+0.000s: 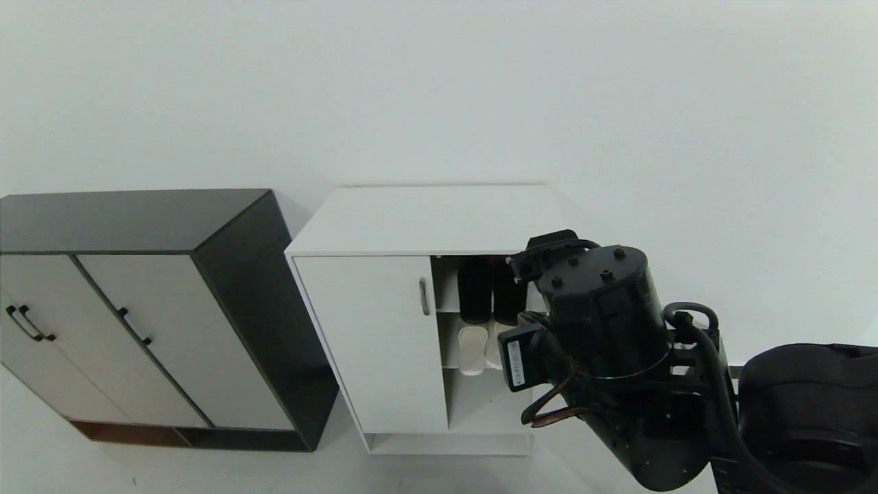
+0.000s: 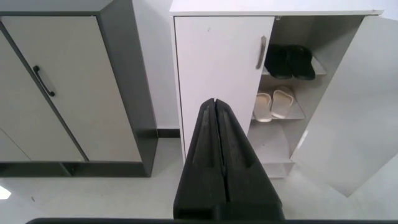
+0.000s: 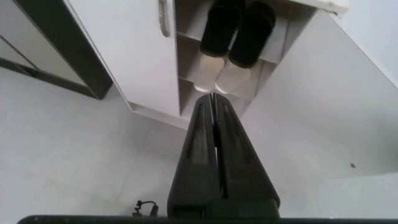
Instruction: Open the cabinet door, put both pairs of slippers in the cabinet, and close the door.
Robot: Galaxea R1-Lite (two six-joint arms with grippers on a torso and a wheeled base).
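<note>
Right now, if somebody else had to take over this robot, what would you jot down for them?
Left gripper: shut, empty, held back from the white cabinet and pointing at it.
Right gripper: shut, empty, in front of the cabinet's open side.
Black slippers: on the upper shelf. White slippers: on the shelf below.
Done: the open door is swung wide and both pairs are inside.
Left: swing that door shut.
</note>
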